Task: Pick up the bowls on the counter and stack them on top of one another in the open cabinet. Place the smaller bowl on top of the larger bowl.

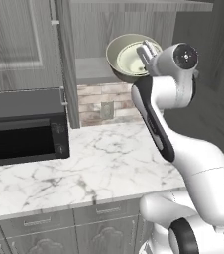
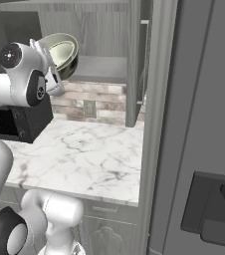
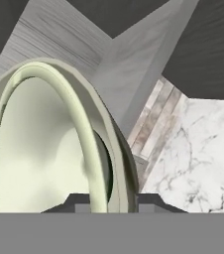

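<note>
Larger bowl (image 1: 130, 58) tilted in gripper (image 3: 106, 201); hand view shows rim pinched.

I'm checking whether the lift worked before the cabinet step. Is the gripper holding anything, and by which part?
Yes: the gripper is shut on the larger bowl, pinching its rim, one finger inside and one outside. The bowl is tilted, up by the open cabinet shelf.

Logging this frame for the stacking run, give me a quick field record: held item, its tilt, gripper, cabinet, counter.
held item: larger bowl, olive-grey outside, pale inside
tilt: tipped steeply, opening facing the cameras, not level
gripper: gripper shut on the bowl's rim
position: bowl at the front edge of the open cabinet shelf; whether it touches the shelf cannot be told
counter: marble counter below
nearby: black microwave on the counter's left
</note>
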Motion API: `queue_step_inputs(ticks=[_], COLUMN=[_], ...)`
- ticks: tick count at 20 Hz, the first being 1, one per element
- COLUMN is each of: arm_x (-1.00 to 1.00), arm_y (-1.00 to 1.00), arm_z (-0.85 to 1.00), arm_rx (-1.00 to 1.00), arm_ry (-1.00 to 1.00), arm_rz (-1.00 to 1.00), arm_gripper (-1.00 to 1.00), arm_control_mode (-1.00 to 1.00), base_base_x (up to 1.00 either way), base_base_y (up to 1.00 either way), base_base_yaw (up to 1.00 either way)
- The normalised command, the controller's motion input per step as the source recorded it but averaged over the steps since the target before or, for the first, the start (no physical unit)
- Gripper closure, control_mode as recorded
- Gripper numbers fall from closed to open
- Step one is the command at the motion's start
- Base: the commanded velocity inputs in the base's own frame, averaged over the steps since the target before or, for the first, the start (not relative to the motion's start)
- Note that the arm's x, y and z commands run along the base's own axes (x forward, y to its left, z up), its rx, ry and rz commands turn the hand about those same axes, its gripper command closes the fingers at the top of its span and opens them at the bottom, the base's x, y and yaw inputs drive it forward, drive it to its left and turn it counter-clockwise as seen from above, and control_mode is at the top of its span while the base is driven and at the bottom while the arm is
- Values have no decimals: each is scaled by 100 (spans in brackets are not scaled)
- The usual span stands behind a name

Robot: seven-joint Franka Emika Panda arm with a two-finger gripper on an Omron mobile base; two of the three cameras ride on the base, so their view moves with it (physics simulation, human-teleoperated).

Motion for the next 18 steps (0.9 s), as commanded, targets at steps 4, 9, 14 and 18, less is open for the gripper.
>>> queue_step_inputs(ticks=[4,9,14,18], arm_x=[19,13,13,21], arm_y=[0,0,0,0], arm_z=[1,2,0,0], arm_rx=[3,6,4,1], arm_ry=[0,0,0,0], arm_rz=[0,0,0,0], arm_gripper=[100,100,100,100], arm_control_mode=[-100,-100,-100,-100], base_base_x=[0,0,0,0], base_base_y=[0,0,0,0], base_base_yaw=[0,0,0,0])
